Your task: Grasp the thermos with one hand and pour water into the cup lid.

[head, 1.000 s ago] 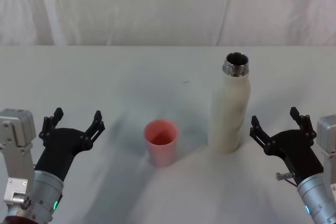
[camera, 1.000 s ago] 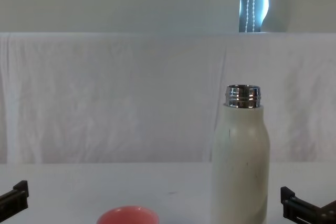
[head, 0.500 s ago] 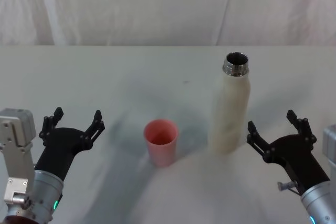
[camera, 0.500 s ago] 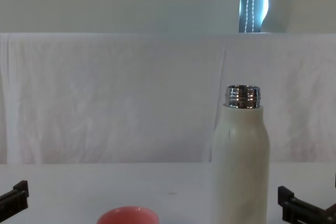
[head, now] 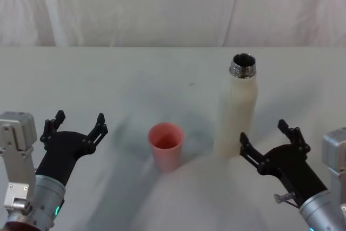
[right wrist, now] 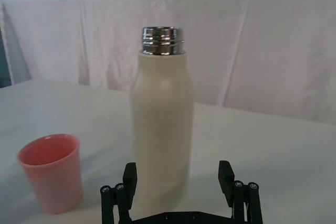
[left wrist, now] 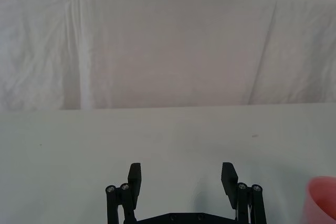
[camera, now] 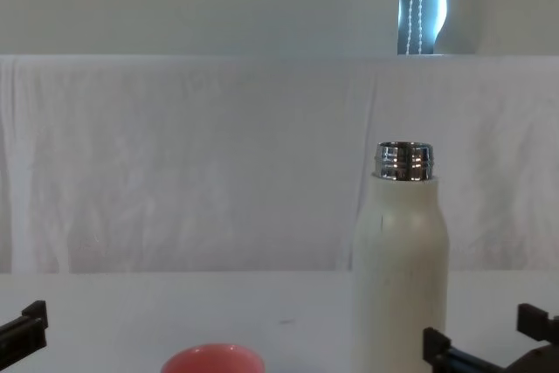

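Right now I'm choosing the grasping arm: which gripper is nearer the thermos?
Right. The right gripper is open just before the thermos; the left gripper sits beyond the cup lid.

Chest view's lower edge cuts off the cup lid (camera: 212, 359) below its rim and hides the thermos (camera: 399, 281) base.

Both grippers matte black: left gripper (head: 74, 124), right gripper (head: 268, 139), each with two linked fingers (left wrist: 134, 174) showing small silver pivot screws. Wrists are ribbed silver cylinders with a green-cyan light (right one has a protruding screw), grey boxy housings outboard.
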